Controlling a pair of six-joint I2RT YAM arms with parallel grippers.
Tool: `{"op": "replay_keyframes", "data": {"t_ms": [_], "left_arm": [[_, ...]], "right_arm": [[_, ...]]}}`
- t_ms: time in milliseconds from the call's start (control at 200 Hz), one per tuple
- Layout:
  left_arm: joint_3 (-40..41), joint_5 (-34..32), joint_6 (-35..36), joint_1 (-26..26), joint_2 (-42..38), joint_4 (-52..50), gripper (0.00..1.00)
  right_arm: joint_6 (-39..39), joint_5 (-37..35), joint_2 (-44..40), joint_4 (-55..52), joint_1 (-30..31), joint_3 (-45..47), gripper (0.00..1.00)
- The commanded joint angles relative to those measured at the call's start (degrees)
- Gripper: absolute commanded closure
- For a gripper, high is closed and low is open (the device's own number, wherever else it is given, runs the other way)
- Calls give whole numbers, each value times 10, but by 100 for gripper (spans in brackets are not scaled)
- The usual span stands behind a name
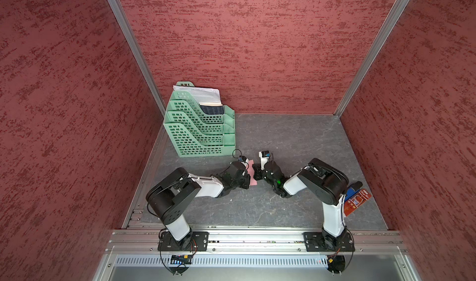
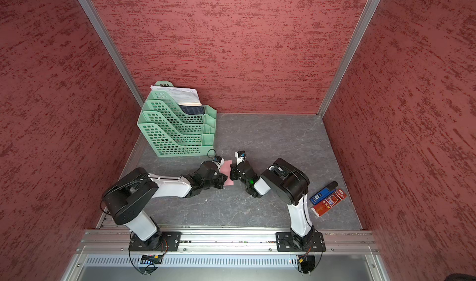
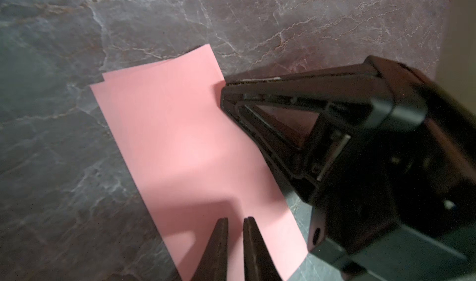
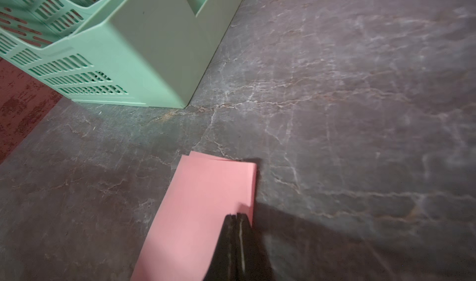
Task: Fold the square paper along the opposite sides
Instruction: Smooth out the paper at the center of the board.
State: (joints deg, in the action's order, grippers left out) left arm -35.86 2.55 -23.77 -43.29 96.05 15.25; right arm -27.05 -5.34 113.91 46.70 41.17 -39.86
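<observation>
Papers (image 1: 203,93) sit in rear slot of green tray (image 1: 195,138); left claw (image 3: 235,219) barely parted, right claw (image 4: 237,215) closed.

At the far left of the grey marbled table (image 1: 296,138) we see a green file tray (image 1: 198,132) with stepped tiers and perforated sides. In its upper tiers stand white printed papers (image 1: 203,93) and a dark booklet (image 1: 211,109). Near the right wall lie an orange packet (image 2: 327,205) and a blue packet (image 2: 318,196), touching each other, with a black object (image 2: 332,185) just beside them. Red textured walls (image 1: 257,47) close the table on three sides
</observation>
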Motion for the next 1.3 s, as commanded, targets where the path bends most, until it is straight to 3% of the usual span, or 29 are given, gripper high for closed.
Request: {"op": "replay_keyframes", "data": {"t_ms": [0,145,376,501,987,1297], "left_arm": [[27,13,-5,1,21,-77,84],[29,13,-6,2,18,-76,84],[30,18,-7,3,18,-75,84],[31,17,-7,2,14,-76,84],[32,22,-9,12,9,-87,84],[37,27,-13,17,8,-80,84]], "right_arm": [[-3,-31,-23,-99,-17,-16,100],[17,-3,-40,-111,-21,-34,100],[55,90,-34,-14,-23,-27,100],[42,85,-11,-13,-24,-43,100],[3,-5,25,-168,-49,-105,100],[10,15,5,-164,-75,-91,100]]}}
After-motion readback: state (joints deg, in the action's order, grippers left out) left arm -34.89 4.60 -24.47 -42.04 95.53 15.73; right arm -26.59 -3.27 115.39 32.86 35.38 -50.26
